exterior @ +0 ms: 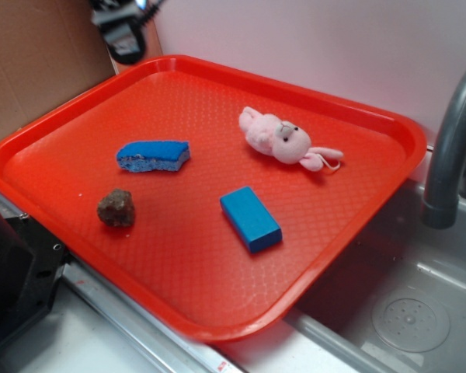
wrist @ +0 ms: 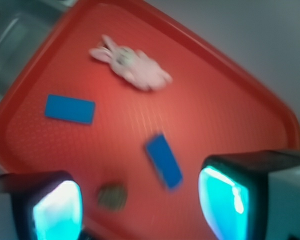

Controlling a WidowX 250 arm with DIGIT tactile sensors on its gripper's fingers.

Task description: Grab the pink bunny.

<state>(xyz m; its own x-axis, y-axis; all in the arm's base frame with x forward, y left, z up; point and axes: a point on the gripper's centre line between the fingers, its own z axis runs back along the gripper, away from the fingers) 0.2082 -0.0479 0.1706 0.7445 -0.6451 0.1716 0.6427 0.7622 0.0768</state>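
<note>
A red tray (exterior: 357,225) with a raised rim sits partly over a grey sink (exterior: 419,311), and everything on it can be placed against the blue block (exterior: 251,218) lying near the tray's middle. The pink bunny (exterior: 283,138) lies on its side farther back than the block and a little to its right in the exterior view, well apart from it, with its ears and thin loop cord trailing toward the tray's right rim. To the left of the block and somewhat farther back lies a blue sponge (exterior: 153,155) with a ragged edge, and to the block's left, nearer the front rim, sits a small brown lump (exterior: 116,208). All four things lie flat on the tray and none touches another. A dark grey tap (exterior: 450,140) curves up beyond the tray's right edge, over the sink. The gripper (wrist: 140,205) is only a blurred dark shape at the top left corner of the exterior view, well back from the block and high above the tray. In the wrist view its two fingers (wrist: 225,197) frame the bottom of the picture with a wide gap between them and nothing held, so the gripper is released. That view is blurred; through the gap the brown lump and the sponge show nearest, the block beyond them to the left, and the bunny farthest off near the rim.
</note>
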